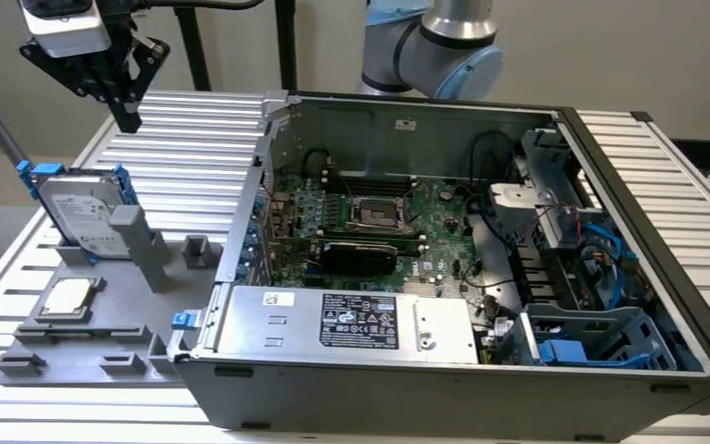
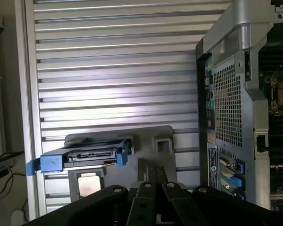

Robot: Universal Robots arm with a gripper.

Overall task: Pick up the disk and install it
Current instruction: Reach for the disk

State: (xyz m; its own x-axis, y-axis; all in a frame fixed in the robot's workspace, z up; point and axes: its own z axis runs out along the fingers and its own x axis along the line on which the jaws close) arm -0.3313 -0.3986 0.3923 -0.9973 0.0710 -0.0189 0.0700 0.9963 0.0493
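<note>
Claw (image 1: 127, 118) pinched shut, empty, apart from disk (image 1: 84, 208) at its 6 o'clock; disk upright in grey holder (image 1: 148, 252) on table (image 1: 195, 139).

exterior: high, oblique | wrist: downward, seemingly far | shared: disk (image 1: 84, 215), case (image 1: 454, 400)

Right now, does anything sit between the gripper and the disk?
No. In the exterior view the shut gripper hangs above the disk; the gap between them is bare, ribbed table behind.
</note>
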